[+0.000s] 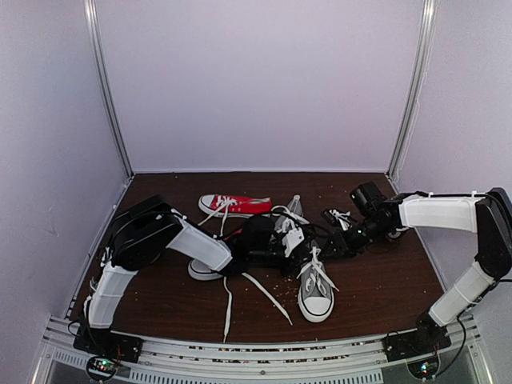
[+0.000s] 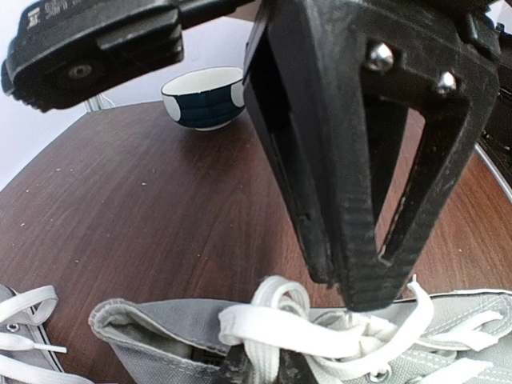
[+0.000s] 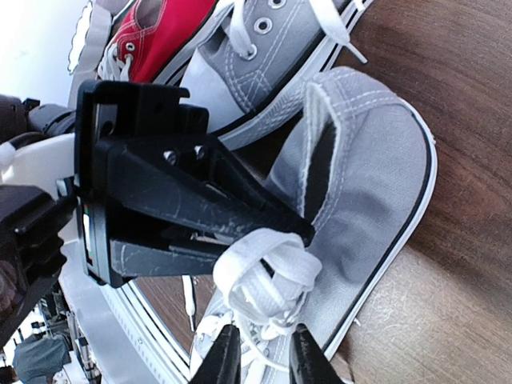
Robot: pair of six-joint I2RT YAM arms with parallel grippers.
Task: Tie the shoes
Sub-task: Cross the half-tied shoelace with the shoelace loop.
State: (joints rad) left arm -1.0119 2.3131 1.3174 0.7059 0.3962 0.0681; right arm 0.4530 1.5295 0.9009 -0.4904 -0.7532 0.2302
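One grey shoe (image 1: pixel 316 294) lies toe toward the arm bases, its heel opening (image 2: pixel 152 328) under both grippers. A loop of its white lace (image 3: pixel 264 264) stands above the tongue. My left gripper (image 2: pixel 356 292) is shut on that lace, its black tips (image 3: pixel 300 232) pinching the loop's top. My right gripper (image 3: pixel 264 356) is open just beyond the loop, with lace strands between its fingertips (image 3: pixel 226 356) but not clamped. A second grey shoe (image 3: pixel 264 40) lies beside it.
A red sneaker (image 1: pixel 232 206) lies behind the arms, next to the second grey shoe. A blue and white bowl (image 2: pixel 204 96) stands farther along the table. Loose white lace ends (image 1: pixel 268 296) trail toward the front rail (image 1: pixel 256 352).
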